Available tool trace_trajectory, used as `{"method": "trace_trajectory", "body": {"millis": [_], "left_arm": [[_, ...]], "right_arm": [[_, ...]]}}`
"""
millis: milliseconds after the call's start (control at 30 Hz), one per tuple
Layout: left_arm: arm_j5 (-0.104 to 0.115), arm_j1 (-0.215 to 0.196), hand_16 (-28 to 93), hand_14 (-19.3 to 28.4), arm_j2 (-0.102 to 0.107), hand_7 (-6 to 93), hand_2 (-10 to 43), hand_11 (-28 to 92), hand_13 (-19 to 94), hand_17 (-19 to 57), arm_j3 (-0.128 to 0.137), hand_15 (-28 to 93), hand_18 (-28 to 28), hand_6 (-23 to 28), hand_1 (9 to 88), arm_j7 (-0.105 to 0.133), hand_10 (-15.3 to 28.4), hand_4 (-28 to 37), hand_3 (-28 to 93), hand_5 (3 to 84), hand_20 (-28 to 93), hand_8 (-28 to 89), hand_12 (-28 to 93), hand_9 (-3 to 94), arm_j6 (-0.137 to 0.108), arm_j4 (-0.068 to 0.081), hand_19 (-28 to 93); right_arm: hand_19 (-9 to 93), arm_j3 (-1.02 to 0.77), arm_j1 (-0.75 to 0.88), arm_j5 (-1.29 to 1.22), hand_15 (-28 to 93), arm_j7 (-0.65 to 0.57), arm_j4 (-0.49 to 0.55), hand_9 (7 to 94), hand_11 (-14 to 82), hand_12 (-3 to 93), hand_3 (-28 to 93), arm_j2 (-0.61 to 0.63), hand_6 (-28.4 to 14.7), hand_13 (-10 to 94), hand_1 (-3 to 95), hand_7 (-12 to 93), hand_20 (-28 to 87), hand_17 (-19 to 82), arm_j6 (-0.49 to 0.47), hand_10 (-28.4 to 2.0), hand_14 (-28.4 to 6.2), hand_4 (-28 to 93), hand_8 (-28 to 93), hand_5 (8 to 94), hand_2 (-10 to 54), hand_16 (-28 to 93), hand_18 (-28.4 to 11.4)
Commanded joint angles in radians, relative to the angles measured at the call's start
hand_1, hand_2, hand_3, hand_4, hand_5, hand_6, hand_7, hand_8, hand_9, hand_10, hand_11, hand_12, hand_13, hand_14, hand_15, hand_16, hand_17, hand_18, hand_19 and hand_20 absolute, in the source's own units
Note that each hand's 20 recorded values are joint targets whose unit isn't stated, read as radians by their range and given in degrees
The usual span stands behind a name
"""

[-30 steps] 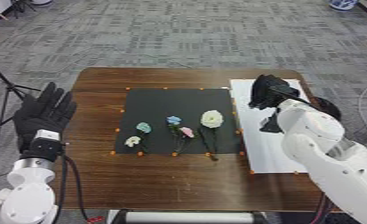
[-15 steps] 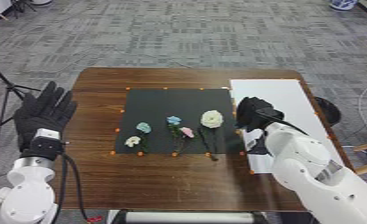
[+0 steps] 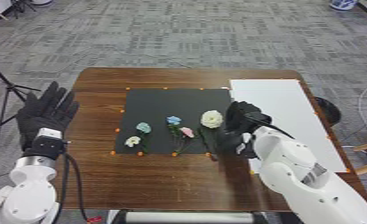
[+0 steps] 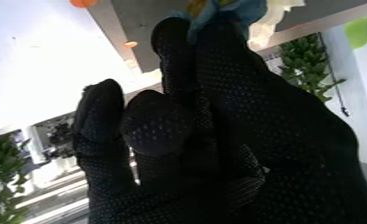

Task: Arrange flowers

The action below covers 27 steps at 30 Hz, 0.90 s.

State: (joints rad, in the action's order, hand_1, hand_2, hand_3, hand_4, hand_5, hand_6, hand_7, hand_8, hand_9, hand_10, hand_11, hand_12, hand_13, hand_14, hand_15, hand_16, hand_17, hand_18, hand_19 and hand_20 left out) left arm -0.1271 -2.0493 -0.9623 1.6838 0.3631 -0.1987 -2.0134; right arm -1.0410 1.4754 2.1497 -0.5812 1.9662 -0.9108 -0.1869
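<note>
Moved from over the white sheet (image 3: pixel 290 110), the robot's right hand (image 3: pixel 237 127) now sits by the dark mat's (image 3: pixel 166 100) right edge, just beside the large white flower (image 3: pixel 211 119). Its fingers are mostly closed. Left of that bloom on the mat lie a blue flower (image 3: pixel 173 120), a pink flower (image 3: pixel 186 132), a pale blue-green flower (image 3: pixel 143 127) and a small white flower (image 3: pixel 132 141). At the brown bench's (image 3: pixel 162 185) left side, the left hand (image 3: pixel 42 120) has straight, slightly spread fingers.
</note>
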Motion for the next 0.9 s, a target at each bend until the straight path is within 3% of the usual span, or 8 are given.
{"method": "trace_trajectory", "body": {"millis": [33,433,633,800,900], "left_arm": [[0.000,-0.018,-4,12.7,-0.010,11.5,15.7,19,22,-5.7,0.006,23,11.1,6.3,26.5,0.003,13.2,-28.3,71,41.0,11,-9,9,30.9,-0.005,-0.003,24],[0.005,-0.033,-4,12.7,-0.012,11.8,15.9,19,22,-5.5,0.011,24,10.9,6.3,26.3,0.011,13.2,-28.3,71,41.2,11,-9,9,31.0,-0.009,-0.012,24],[0.005,-0.038,-5,12.6,-0.013,11.9,15.9,19,22,-5.5,0.015,23,10.9,6.3,26.5,0.013,13.2,-28.3,71,41.2,11,-9,9,31.0,-0.010,-0.014,24],[0.007,-0.034,-4,12.6,-0.012,11.9,15.8,19,22,-5.6,0.013,23,11.0,6.3,26.5,0.013,13.2,-28.3,71,41.3,11,-9,9,30.9,-0.012,-0.012,24],[0.006,-0.031,-4,12.6,-0.012,12.0,15.8,19,22,-5.6,0.012,23,11.0,6.2,26.5,0.013,13.2,-28.3,71,41.3,11,-9,9,31.0,-0.012,-0.010,24]], "right_arm": [[83,-0.013,0.027,-0.016,75,-0.009,0.004,78.4,24.1,54.8,72,-0.010,-0.7,70,57.6,39,39,38,-0.029,-8.9,-8.7,-28,6,68.6,-9.5,40,-23.6],[83,-0.009,0.024,-0.039,75,-0.007,0.013,74.1,22.5,50.8,72,-0.014,-1.8,68,53.4,37,39,36,0.018,-9.9,-9.3,-28,4,64.8,-9.5,39,-23.7],[83,-0.007,0.020,-0.031,74,0.001,0.018,73.4,21.5,45.9,73,-0.014,-2.1,68,50.9,30,39,36,0.034,-10.5,-9.7,-28,1,65.6,-9.5,38,-23.9],[82,-0.009,0.017,-0.035,74,0.001,0.026,72.7,23.5,42.2,74,-0.015,-1.8,68,49.1,26,39,36,0.031,-11.1,-9.7,-28,-3,65.8,-9.5,38,-24.0],[83,-0.005,0.015,-0.033,74,0.001,0.028,72.5,25.1,40.9,74,-0.014,-1.6,68,48.5,23,39,36,0.039,-11.3,-9.8,-28,-12,64.8,-9.5,37,-24.1]]}}
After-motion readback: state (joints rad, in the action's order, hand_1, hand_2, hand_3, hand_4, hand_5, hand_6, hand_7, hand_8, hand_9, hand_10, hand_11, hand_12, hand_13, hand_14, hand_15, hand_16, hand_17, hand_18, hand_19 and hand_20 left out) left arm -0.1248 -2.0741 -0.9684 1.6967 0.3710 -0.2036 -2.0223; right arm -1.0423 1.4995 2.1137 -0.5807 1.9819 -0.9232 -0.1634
